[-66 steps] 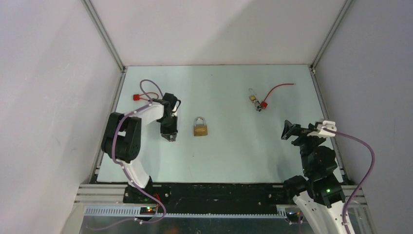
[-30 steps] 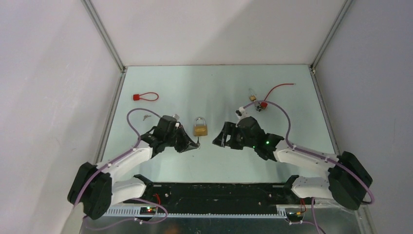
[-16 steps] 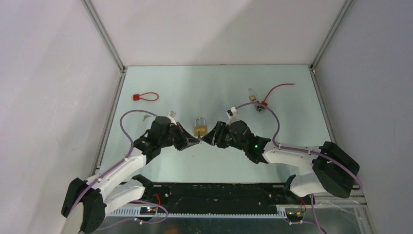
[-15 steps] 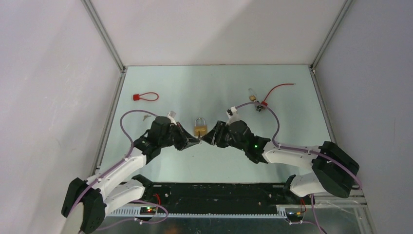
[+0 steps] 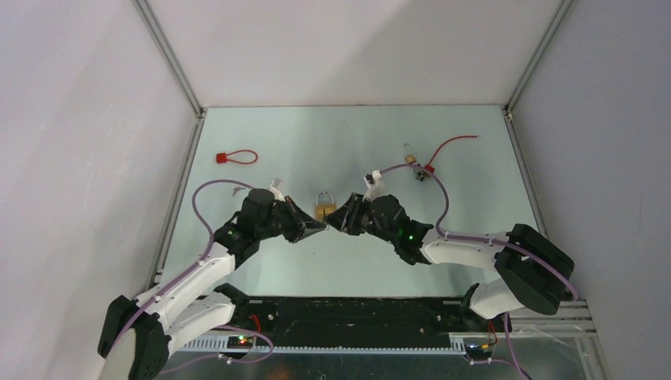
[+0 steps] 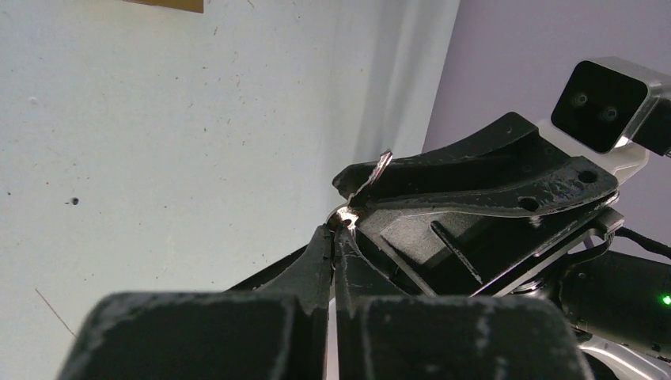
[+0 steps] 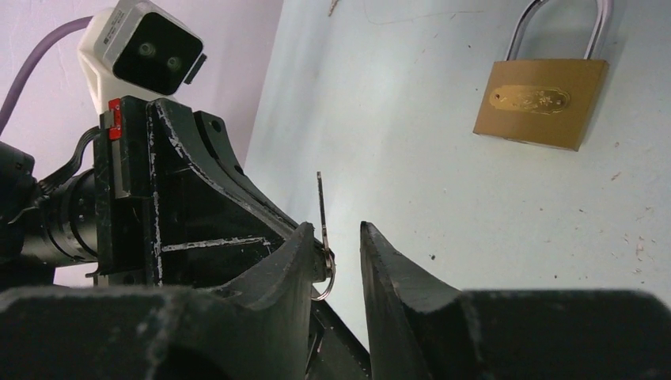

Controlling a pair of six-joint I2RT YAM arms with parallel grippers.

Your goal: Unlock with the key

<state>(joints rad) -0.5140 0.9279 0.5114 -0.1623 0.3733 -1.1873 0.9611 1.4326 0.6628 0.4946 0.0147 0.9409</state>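
The brass padlock (image 5: 325, 208) lies flat on the pale table, shackle pointing away; the right wrist view shows it too, padlock (image 7: 542, 96). Just in front of it the two grippers meet tip to tip. My left gripper (image 5: 321, 228) is shut on the key, pinching its head and ring at the tips (image 6: 338, 229). The thin silvery key (image 6: 380, 168) sticks up from them. My right gripper (image 5: 336, 223) has its jaws either side of that key (image 7: 321, 204). The blade rests against its left finger (image 7: 297, 253), and a gap shows to the other finger.
A red tag with a wire loop (image 5: 226, 157) lies at the far left. A small second padlock with a red tag and red wire (image 5: 418, 167) lies at the far right. Enclosure walls stand on the left, right and back.
Both arms have swung in from the sides until their tips meet in front of the padlock. The right jaws have narrowed around the key that the left gripper holds.
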